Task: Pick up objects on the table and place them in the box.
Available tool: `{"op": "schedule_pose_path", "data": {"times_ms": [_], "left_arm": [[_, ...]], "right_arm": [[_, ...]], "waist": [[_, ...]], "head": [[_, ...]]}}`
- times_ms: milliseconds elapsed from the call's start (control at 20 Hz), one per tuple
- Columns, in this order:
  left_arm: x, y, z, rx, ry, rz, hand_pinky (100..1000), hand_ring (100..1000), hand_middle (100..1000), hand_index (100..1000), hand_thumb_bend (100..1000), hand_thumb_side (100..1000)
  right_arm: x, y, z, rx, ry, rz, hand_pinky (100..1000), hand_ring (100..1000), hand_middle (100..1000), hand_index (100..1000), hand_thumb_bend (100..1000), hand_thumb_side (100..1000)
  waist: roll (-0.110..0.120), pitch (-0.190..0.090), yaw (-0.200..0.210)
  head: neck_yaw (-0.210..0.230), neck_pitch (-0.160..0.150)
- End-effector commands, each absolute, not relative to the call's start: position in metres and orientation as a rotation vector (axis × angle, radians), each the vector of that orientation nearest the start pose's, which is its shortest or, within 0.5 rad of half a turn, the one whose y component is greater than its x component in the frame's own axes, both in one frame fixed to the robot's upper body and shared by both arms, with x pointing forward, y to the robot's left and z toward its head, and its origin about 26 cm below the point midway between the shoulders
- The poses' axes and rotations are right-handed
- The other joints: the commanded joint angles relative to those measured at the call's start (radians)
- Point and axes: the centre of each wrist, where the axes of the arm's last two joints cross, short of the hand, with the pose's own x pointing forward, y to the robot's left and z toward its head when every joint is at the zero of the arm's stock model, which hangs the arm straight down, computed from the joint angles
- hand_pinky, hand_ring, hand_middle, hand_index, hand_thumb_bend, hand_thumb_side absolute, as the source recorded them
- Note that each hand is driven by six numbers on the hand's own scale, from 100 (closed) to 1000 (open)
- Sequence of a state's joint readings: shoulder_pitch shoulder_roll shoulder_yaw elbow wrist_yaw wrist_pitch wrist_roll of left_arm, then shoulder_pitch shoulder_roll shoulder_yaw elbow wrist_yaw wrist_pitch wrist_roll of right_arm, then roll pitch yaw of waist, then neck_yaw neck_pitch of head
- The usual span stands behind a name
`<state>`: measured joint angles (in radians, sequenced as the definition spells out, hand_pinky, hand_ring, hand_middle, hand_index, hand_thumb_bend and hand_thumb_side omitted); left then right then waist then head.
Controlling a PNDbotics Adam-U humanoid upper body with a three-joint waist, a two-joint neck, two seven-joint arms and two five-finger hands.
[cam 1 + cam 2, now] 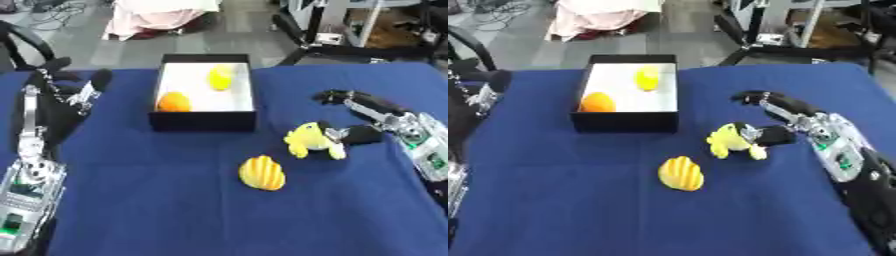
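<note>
Right hand (785,131) at the yellow plush toy (732,140) on the blue-clothed bench (579,210).
Thumb under, fingers spread above — set to grasp; black box (623,121) waits ahead, just left of centre.

blue table (157,210), box (203,121), two yellow toys (262,173)

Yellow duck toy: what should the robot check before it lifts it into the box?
1. Right hand at yellow duck toy: ok, thumb touches it.
2. Fingers closed round the toy: not ok, the fingers are open above it.
3. Box has room: ok, only an orange and a lemon inside.
4. Path to box clear: ok, the ridged yellow object lies nearer the robot.
5. Left hand out of the way: ok, left of box.
</note>
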<state>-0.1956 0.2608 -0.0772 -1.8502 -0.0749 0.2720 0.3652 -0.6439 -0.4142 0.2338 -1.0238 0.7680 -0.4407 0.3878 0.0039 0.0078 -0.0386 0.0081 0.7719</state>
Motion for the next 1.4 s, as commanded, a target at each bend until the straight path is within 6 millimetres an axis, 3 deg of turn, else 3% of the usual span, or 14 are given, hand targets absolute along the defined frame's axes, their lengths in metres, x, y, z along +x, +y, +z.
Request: {"op": "schedule_pose_path", "data": {"times_ms": [50, 300, 400, 500, 550, 600, 650, 700, 750, 800, 1150, 1400], "left_arm": [[0.307, 0.252, 0.129, 0.476, -1.823, -0.014, 557, 538, 574, 796, 924, 572], [0.306, 0.251, 0.126, 0.478, -1.816, -0.007, 557, 537, 573, 796, 925, 575], [0.306, 0.251, 0.125, 0.481, -1.812, -0.004, 557, 537, 572, 796, 924, 577], [0.305, 0.252, 0.124, 0.483, -1.809, 0.001, 557, 537, 572, 795, 923, 578], [0.305, 0.252, 0.123, 0.483, -1.808, 0.004, 556, 536, 571, 795, 921, 577], [0.305, 0.252, 0.123, 0.483, -1.807, 0.006, 556, 536, 571, 795, 921, 578], [0.305, 0.252, 0.123, 0.482, -1.806, 0.008, 556, 535, 569, 795, 921, 578], [0.305, 0.252, 0.122, 0.481, -1.806, 0.009, 556, 534, 569, 795, 920, 576], [0.305, 0.251, 0.122, 0.480, -1.805, 0.010, 556, 534, 568, 795, 920, 576], [0.305, 0.251, 0.122, 0.479, -1.804, 0.010, 556, 534, 568, 795, 920, 576], [0.306, 0.244, 0.122, 0.444, -1.812, 0.012, 556, 532, 565, 794, 916, 577], [0.308, 0.233, 0.126, 0.393, -1.836, -0.009, 557, 531, 564, 794, 914, 577]], "right_arm": [[0.438, -0.287, 0.081, -0.576, -1.375, 1.785, 935, 922, 945, 976, 100, 567], [0.441, -0.289, 0.072, -0.645, -1.217, 1.918, 943, 918, 921, 971, 100, 498], [0.441, -0.292, 0.068, -0.656, -1.171, 1.944, 934, 872, 804, 906, 100, 385], [0.441, -0.295, 0.069, -0.676, -1.166, 1.949, 924, 839, 692, 821, 100, 370], [0.442, -0.296, 0.072, -0.698, -1.194, 1.935, 900, 773, 500, 648, 100, 351], [0.442, -0.296, 0.075, -0.721, -1.229, 1.916, 898, 767, 485, 629, 100, 348], [0.442, -0.296, 0.078, -0.741, -1.260, 1.901, 873, 708, 363, 496, 100, 393], [0.444, -0.296, 0.085, -0.767, -1.311, 1.880, 864, 687, 324, 460, 100, 314], [0.445, -0.295, 0.093, -0.792, -1.365, 1.858, 857, 667, 296, 431, 100, 367], [0.446, -0.295, 0.099, -0.809, -1.406, 1.840, 856, 665, 291, 428, 100, 300], [0.462, -0.280, 0.164, -0.890, -1.660, 1.723, 823, 605, 233, 378, 100, 208], [0.474, -0.251, 0.187, -0.885, -1.842, 1.612, 810, 592, 226, 373, 100, 157]], "waist": [[-0.009, -0.013, 0.004], [-0.010, -0.013, 0.008], [-0.010, -0.013, 0.009], [-0.011, -0.014, 0.010], [-0.011, -0.014, 0.009], [-0.011, -0.014, 0.009], [-0.011, -0.014, 0.010], [-0.012, -0.014, 0.009], [-0.012, -0.014, 0.010], [-0.012, -0.014, 0.010], [-0.005, -0.011, 0.035], [0.008, -0.002, 0.073]], "head": [[-0.006, -0.002], [-0.009, -0.002], [-0.009, -0.002], [-0.009, -0.002], [-0.009, -0.002], [-0.008, -0.002], [-0.008, -0.002], [-0.008, -0.002], [-0.009, -0.002], [-0.009, -0.002], [-0.028, -0.002], [-0.062, -0.002]]}}
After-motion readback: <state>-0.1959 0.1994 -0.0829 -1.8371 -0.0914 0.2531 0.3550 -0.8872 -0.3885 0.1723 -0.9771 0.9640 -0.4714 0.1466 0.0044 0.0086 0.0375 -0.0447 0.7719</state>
